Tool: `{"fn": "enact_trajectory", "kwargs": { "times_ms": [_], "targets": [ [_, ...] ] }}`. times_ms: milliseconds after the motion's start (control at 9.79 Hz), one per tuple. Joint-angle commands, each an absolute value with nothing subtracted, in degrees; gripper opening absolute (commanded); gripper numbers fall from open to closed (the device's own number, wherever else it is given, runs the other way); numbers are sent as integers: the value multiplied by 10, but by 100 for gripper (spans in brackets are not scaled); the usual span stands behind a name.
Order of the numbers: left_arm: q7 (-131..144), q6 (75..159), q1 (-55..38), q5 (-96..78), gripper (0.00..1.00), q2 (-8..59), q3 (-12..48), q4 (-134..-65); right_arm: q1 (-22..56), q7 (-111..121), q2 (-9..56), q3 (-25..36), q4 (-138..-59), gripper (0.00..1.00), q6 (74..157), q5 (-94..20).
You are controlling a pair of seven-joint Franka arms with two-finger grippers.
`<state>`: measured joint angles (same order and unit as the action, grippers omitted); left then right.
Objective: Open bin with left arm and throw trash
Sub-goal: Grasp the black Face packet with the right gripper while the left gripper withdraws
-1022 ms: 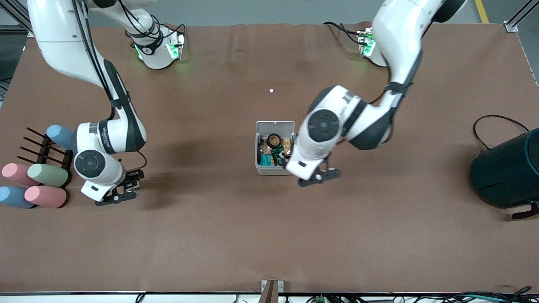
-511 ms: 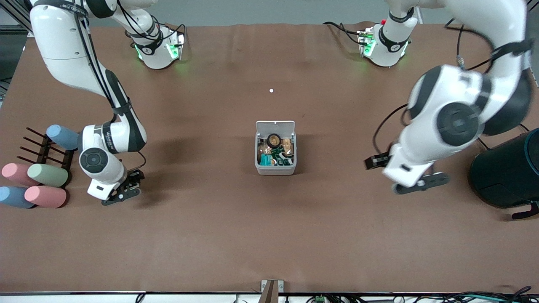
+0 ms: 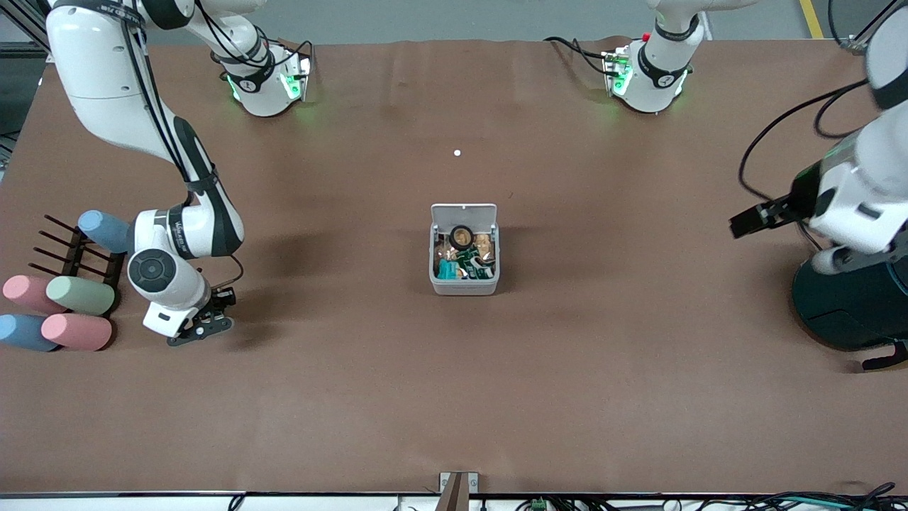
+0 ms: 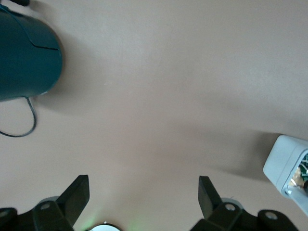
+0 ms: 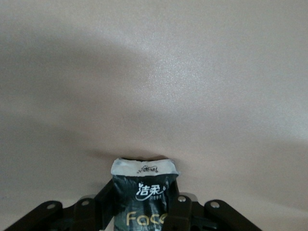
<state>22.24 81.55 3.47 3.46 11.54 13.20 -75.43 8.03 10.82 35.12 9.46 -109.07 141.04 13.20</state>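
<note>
Brown table (image 3: 454, 397), open grey box, dark teal bin (image 3: 851, 301)

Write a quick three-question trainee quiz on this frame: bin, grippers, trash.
1. True or false: the lid of the bin stands open.
2. What does the right gripper hold?
A. a pastel cylinder
B. a black printed packet
C. nothing
3. Fill in: the left gripper is open and empty, up near the dark teal ____ at the left arm's end of the table.

Key
1. False. The lid of the bin is still shut.
2. B. The right wrist view shows the black printed packet between its fingers, low over the table near the pastel cylinders.
3. bin. The dark teal bin sits just under that arm's wrist.
</note>
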Motion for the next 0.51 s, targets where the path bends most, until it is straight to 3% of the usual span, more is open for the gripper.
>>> {"fn": "enact_trajectory", "kwargs": {
  "times_ms": [0,307,409],
  "targets": [
    [194,818,45,19,100,61,137,-799,77,111,340,85,-1089,35,1378,111],
    [198,841,45,-22,100,21,137,-847,83,108,333,54,-1000,35,1229,-21],
    [186,859,47,-22,100,6,137,-872,91,102,333,43,-986,37,1220,-67]
  ]
}}
